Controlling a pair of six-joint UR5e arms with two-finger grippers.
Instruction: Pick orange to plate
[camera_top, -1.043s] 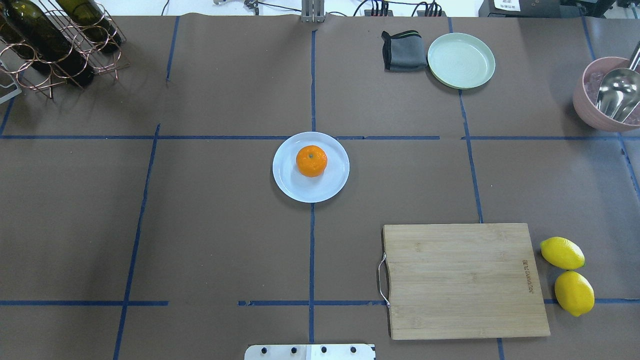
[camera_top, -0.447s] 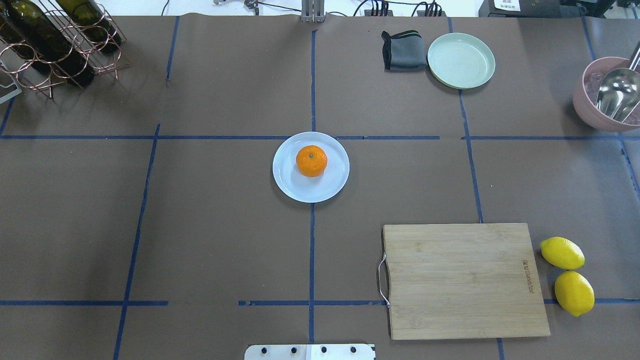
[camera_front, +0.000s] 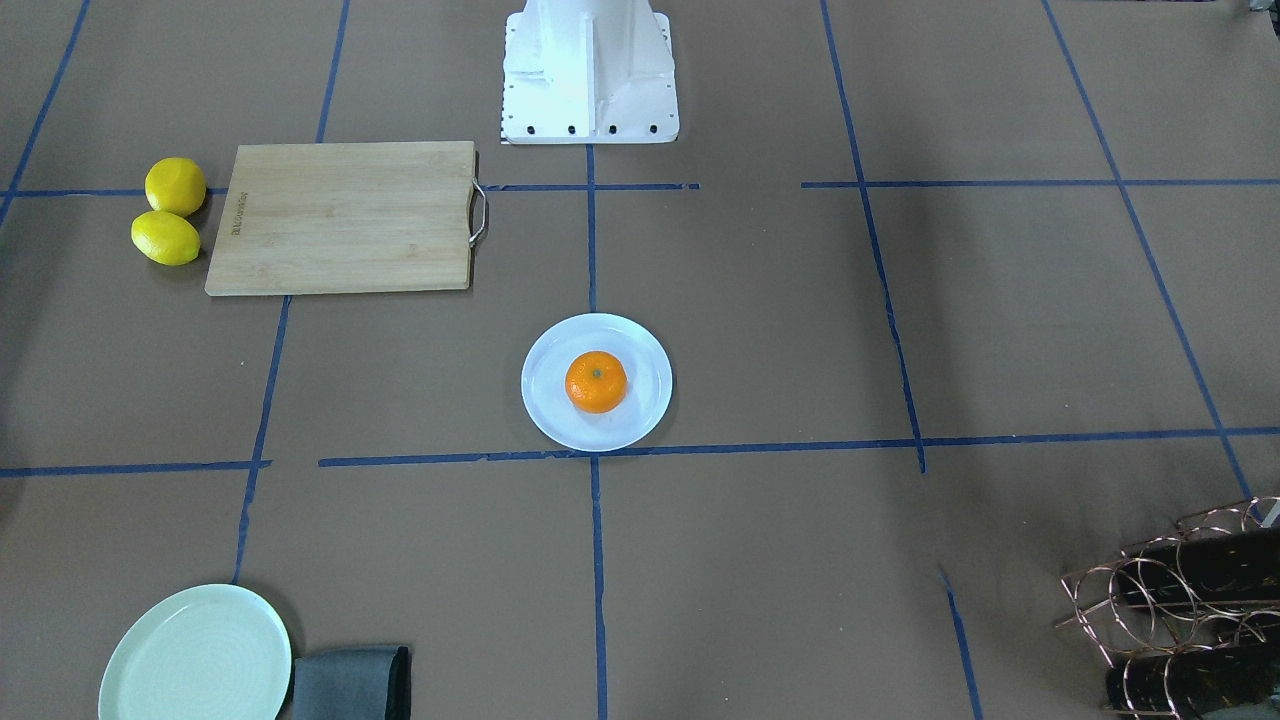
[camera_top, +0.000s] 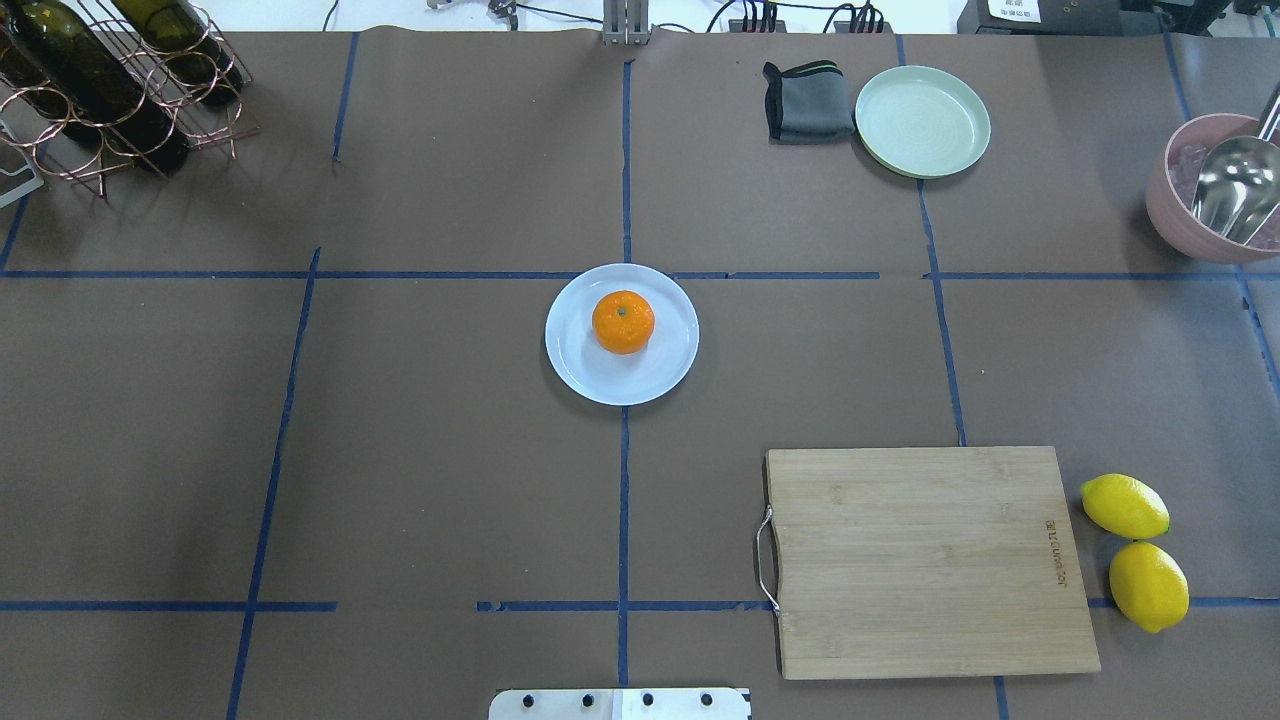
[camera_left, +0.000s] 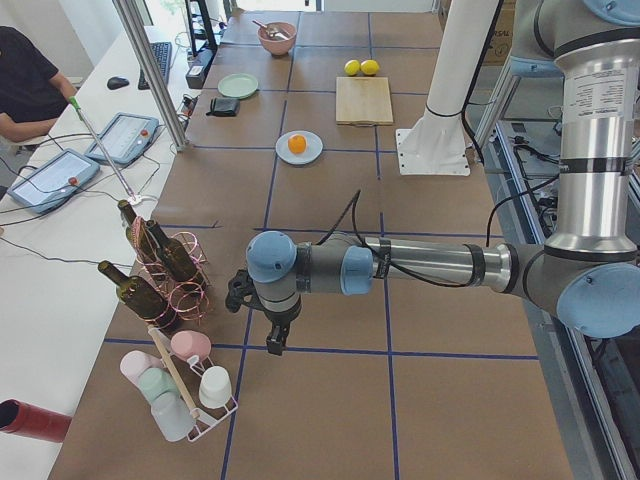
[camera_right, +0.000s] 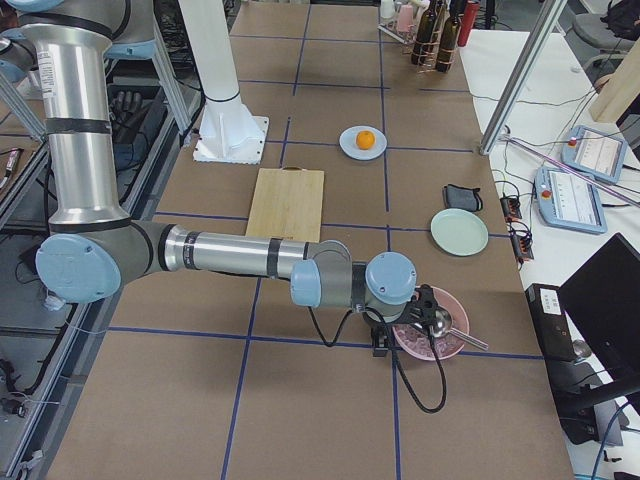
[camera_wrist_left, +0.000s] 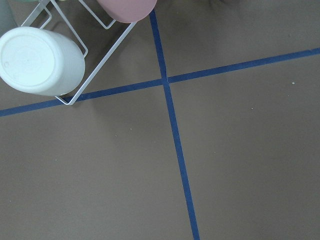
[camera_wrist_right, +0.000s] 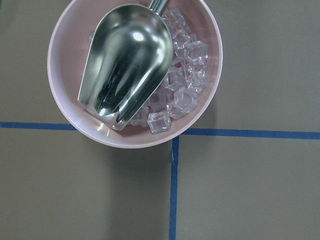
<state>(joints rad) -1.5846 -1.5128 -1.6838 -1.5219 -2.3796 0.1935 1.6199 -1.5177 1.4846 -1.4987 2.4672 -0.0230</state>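
Orange (camera_top: 623, 322) sits mid-plate (camera_top: 600, 385), centre of table (camera_top: 400, 450) — small, round, bright, green stem dot up. Left hand (camera_left: 276, 343) by the cup rack (camera_left: 186, 392), right hand (camera_right: 380, 347) above the bowl (camera_wrist_right: 130, 142) — both wide open.

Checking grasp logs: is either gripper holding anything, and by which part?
Nothing seems held; the orange sits on the plate, left gripper and right gripper far away.
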